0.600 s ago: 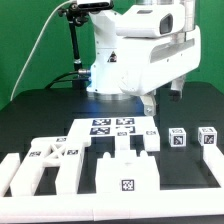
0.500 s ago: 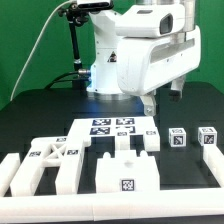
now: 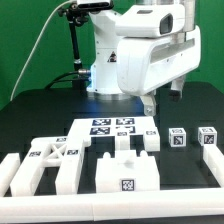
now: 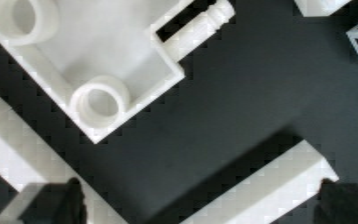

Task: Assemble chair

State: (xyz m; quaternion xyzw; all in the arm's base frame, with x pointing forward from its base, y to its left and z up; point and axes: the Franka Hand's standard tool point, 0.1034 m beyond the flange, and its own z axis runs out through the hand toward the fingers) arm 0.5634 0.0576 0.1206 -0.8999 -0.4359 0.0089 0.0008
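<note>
A: Over the surface (image 3: 30,110), the fingers (image 4: 51,203) hang wide open, empty. Where are the chair parts (image 3: 110,176)?

B: Loose along the front: slab (image 3: 45,160), block (image 3: 130,170), 2 cubes (image 3: 178,138) at the exterior view's right. A holed part (image 4: 105,55) shows in the wrist view.

A: Advice?

B: I'd pick 1 part, centre both fingers across its narrow sides, descend straight, then close. Tilted entry could nudge it.

A green wall (image 3: 30,50) rises behind the black table (image 3: 45,122).
</note>
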